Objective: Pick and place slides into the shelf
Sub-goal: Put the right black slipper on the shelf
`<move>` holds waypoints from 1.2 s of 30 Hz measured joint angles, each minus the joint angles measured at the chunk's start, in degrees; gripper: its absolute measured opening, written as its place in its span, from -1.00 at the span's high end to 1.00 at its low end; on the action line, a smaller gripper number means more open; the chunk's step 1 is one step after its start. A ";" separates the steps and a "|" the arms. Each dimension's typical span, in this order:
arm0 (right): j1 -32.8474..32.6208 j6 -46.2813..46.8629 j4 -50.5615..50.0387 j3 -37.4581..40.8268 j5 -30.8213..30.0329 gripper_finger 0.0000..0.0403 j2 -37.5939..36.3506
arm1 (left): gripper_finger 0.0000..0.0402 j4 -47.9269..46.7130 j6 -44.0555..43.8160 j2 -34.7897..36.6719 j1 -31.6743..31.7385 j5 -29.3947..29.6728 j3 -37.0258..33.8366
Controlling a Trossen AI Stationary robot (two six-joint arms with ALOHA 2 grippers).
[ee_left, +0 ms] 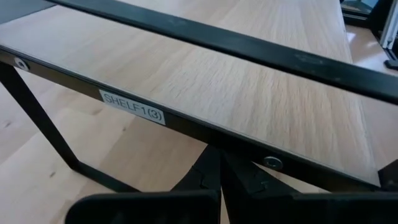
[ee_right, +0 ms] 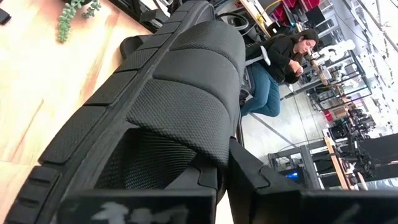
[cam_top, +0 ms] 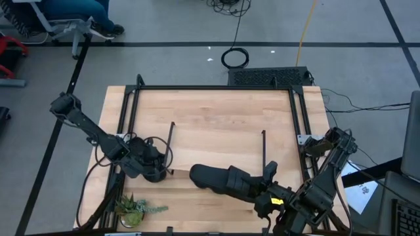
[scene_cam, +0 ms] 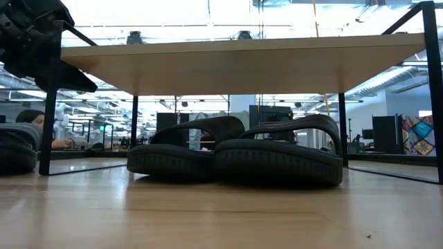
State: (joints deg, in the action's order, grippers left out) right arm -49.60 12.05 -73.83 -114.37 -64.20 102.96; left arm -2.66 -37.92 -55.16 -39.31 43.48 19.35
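The shelf (cam_top: 216, 111) is a light wood plank on thin black legs and covers the middle part of the table. One black slide (cam_top: 216, 178) is held in the air above the table's near part, with my right gripper (cam_top: 265, 189) shut on the end toward the right arm. In the right wrist view its ribbed strap (ee_right: 180, 93) fills the middle of the picture. In the low view two slides (scene_cam: 183, 155) (scene_cam: 277, 159) rest on their soles under the plank (scene_cam: 242, 62). My left gripper (cam_top: 157, 172) hovers shut and empty by the shelf's near-left corner, facing the labelled shelf edge (ee_left: 134, 106). My right gripper holds the slide at the end nearest the right arm, where the strap's edge (ee_right: 211, 165) runs down between the two fingers (ee_right: 280, 199). The fingers come level from the table's right side and lie along the slide's length. The sole does not touch the table.
A small green plant (cam_top: 134, 208) sits near the table's near-left corner. A person (ee_right: 280, 62) sits beyond the table's left side. A dark rounded shape (scene_cam: 14, 149) lies at the low view's left edge. Cables (cam_top: 235, 58) lie on the floor past the far edge.
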 joint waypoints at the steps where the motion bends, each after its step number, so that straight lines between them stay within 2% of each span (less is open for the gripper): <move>1: 0.00 0.20 -0.04 0.00 0.00 1.00 0.00 | 1.00 0.02 0.28 0.00 0.00 0.00 0.00; 12: 0.00 0.76 -0.47 0.00 -0.08 0.99 0.00 | 1.00 1.87 2.12 -0.48 -0.69 -3.01 0.02; 22: 0.00 0.77 -0.59 0.00 -0.13 0.99 0.00 | 1.00 8.45 5.96 -6.13 -1.97 -5.11 0.02; 29: 0.00 0.99 -0.56 0.00 -0.20 0.98 0.00 | 1.00 6.67 5.88 -6.20 -2.40 -4.37 0.02; 36: 0.00 1.87 -0.59 0.00 -0.17 0.98 0.00 | 1.00 4.02 5.75 -3.52 -6.21 -6.59 0.02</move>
State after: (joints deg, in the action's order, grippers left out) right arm -49.60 13.92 -74.41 -114.37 -64.38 102.96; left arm 1.37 -32.18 -58.67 -45.52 36.90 19.38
